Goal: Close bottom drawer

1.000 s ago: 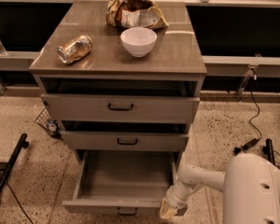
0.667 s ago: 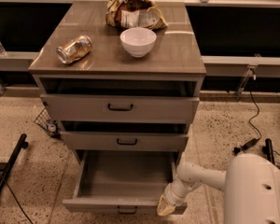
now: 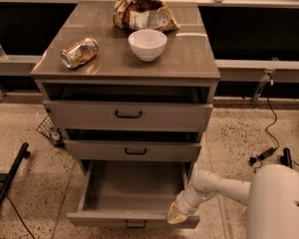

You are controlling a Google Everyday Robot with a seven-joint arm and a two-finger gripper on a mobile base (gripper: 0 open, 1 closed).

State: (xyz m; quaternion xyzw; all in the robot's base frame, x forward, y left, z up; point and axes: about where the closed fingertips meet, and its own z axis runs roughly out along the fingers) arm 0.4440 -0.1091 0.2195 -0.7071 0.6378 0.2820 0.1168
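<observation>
The bottom drawer (image 3: 132, 219) is the lowest of three grey-brown drawers in the cabinet. It stands pulled far out, and its empty inside shows. Its small black handle (image 3: 135, 225) sits at the lower edge of the view. My gripper (image 3: 176, 214) is at the end of the white arm, low on the right. It rests against the right end of the drawer's front edge. The middle drawer (image 3: 134, 150) and the top drawer (image 3: 128, 114) above are slightly out.
On the cabinet top (image 3: 189, 59) stand a white bowl (image 3: 147, 44), a crushed can (image 3: 79, 52) lying on its side and a crumpled bag (image 3: 142, 14). A black cable and plug (image 3: 265, 152) lie on the speckled floor to the right. A black stand leg (image 3: 10, 178) is at left.
My gripper has moved a little to the left and up along the drawer's front right corner. The drawer stays pulled out about as far as before.
</observation>
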